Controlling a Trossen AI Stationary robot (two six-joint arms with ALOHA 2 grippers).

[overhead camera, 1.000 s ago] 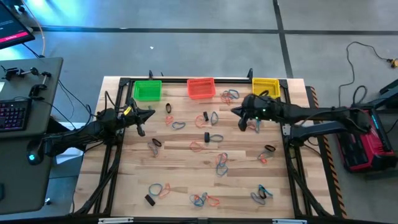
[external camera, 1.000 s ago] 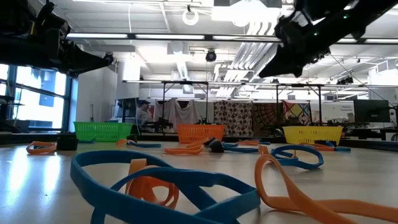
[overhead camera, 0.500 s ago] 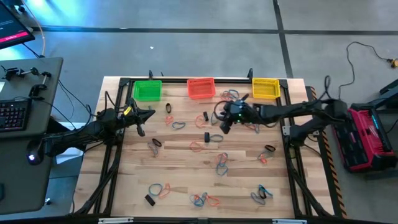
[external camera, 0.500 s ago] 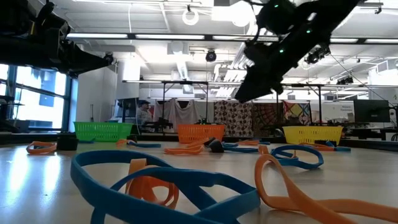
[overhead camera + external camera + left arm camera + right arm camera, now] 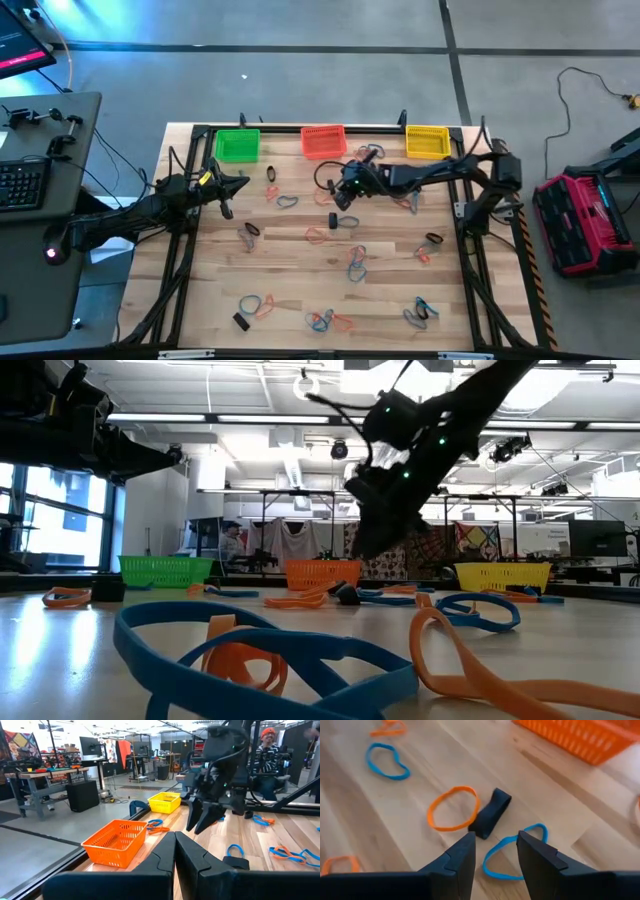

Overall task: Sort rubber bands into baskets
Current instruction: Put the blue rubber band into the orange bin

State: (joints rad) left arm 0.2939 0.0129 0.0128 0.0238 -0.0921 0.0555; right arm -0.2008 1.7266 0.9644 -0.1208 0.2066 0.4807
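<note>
Rubber bands lie scattered flat on the wooden table (image 5: 300, 260), in orange, blue, teal and black. The green basket (image 5: 237, 146), the red-orange basket (image 5: 323, 141) and the yellow basket (image 5: 427, 141) stand in a row along the far edge. My right gripper (image 5: 339, 196) hovers open, slanting down, above a black band (image 5: 491, 812) that lies between an orange band (image 5: 451, 808) and a blue band (image 5: 512, 851), in front of the red-orange basket (image 5: 585, 737). My left gripper (image 5: 238, 183) waits shut and level at the table's left, holding nothing.
More bands lie in clusters near the front edge (image 5: 320, 320), at front right (image 5: 420, 312), at front left (image 5: 255, 305) and mid-table (image 5: 355, 262). A second black band (image 5: 333, 221) lies nearer the middle. A black frame rail (image 5: 300, 128) runs behind the baskets.
My right gripper has moved from in front of the yellow basket toward the table's left, to in front of the red-orange basket. It has sunk lower and tipped to point more steeply down, over the black band. The bands and baskets have stayed where they were.
</note>
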